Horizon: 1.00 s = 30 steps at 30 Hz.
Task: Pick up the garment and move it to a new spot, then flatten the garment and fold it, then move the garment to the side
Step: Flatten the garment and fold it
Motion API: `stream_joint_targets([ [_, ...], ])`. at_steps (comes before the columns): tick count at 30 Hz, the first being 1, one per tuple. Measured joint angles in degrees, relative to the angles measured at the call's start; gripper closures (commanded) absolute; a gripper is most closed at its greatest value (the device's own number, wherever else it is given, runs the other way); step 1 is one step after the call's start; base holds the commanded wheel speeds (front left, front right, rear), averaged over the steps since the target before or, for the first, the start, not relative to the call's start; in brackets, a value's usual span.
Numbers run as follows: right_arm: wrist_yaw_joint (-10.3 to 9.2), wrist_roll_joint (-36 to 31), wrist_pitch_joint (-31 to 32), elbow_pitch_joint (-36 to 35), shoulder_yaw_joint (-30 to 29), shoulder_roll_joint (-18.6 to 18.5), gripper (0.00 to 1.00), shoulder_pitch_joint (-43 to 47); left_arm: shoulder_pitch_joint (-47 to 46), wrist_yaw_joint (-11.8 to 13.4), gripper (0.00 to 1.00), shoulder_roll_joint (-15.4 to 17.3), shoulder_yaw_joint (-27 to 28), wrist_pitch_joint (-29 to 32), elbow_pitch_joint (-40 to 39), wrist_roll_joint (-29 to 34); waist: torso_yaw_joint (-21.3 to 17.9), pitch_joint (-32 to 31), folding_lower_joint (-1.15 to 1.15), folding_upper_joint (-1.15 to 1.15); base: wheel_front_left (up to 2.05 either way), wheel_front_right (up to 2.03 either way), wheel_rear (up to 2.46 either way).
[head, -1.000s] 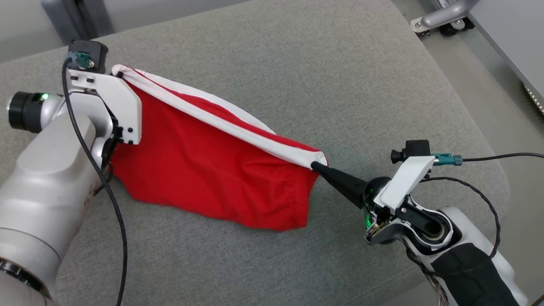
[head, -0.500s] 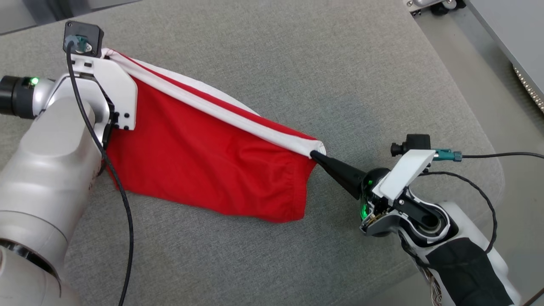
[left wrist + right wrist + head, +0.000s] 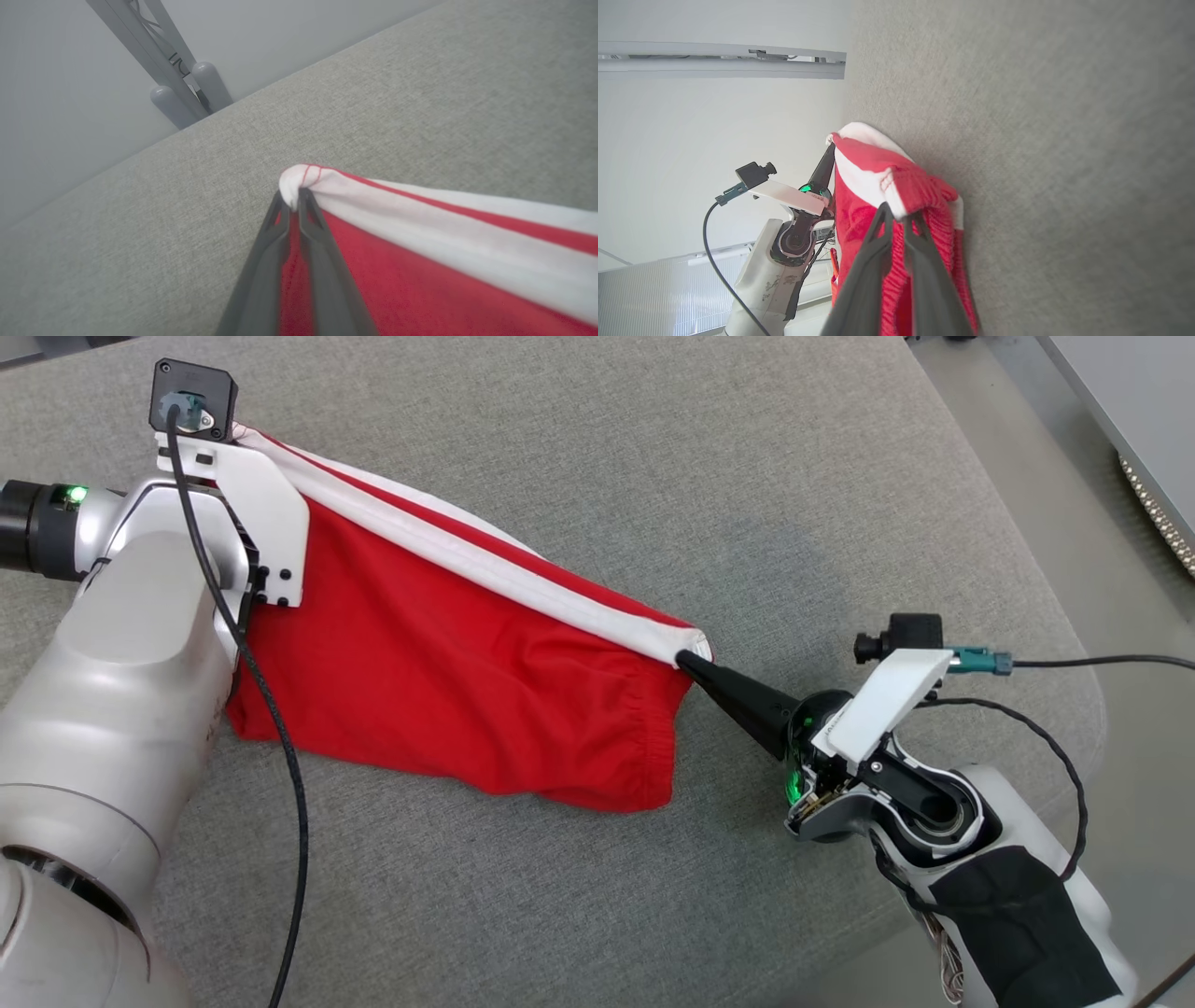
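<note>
Two corners of one red cloth garment with a white, red-striped band (image 3: 448,681) are pinched, one by each gripper. The left gripper (image 3: 293,198) has its dark fingers closed almost together on the bunched white end of the band. The right gripper (image 3: 686,661) is clamped on the band's other end, where the red ribbed hem gathers around its tips. Between them the band runs taut and slanting, from near the far left corner of the grey woven cushion (image 3: 747,476) toward its near right edge. The red cloth hangs below the band and sags down to the cushion's middle.

Both pale arms and the whole spread of cloth appear in the head view, along with a strip of pale floor (image 3: 1046,457) past the cushion's right edge. From the left wrist, a grey metal frame with two rounded caps (image 3: 187,88) stands beyond the cushion's edge against a plain wall. From the right wrist, the garment is seen end-on, and behind it are the left arm's small black wrist camera (image 3: 754,172), its cable and a green light.

Dark marks on the left arm's pale shell (image 3: 782,282) are too small to read.
</note>
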Motion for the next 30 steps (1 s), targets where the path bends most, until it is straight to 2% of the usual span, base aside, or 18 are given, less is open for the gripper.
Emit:
stream_joint_targets([
  [11, 0.0, -2.18, -0.04, 2.38, 0.38, -0.37, 0.0, -0.01, 0.54, 0.67, 0.0, -0.7, -0.09, -1.08, 0.41, -0.31, 1.09, -1.62, 0.0, 0.0, 0.0, 0.0, 0.0],
  [14, -0.01, -5.76, -1.36, 1.54, 2.09, -2.67, 0.0, 0.3, 1.69, 0.22, 0.0, -0.78, 0.22, -2.34, 0.46, -0.85, 1.54, -3.16, 0.0, 0.0, 0.0, 0.0, 0.0],
  [20, -0.01, -8.65, -5.37, -0.99, 3.61, -7.06, 0.0, 3.57, 5.47, -1.55, 0.0, -2.14, 1.46, -5.16, 0.54, -2.59, 3.0, -7.67, 0.0, 0.0, 0.0, 0.0, 0.0],
  [25, -0.02, -14.39, -14.71, -4.85, 5.93, -11.46, 0.0, 4.87, 7.56, -3.68, 0.0, -3.07, 2.82, -9.91, 0.35, -4.35, 5.26, -11.63, 0.0, 0.0, 0.0, 0.0, 0.0],
  [30, -0.02, -22.87, -29.38, -7.95, 10.36, -16.71, 0.0, 5.88, 9.32, -5.76, 0.0, -4.43, 4.89, -15.99, -1.45, -5.84, 8.49, -15.47, 0.0, 0.0, 0.0, 0.0, 0.0],
])
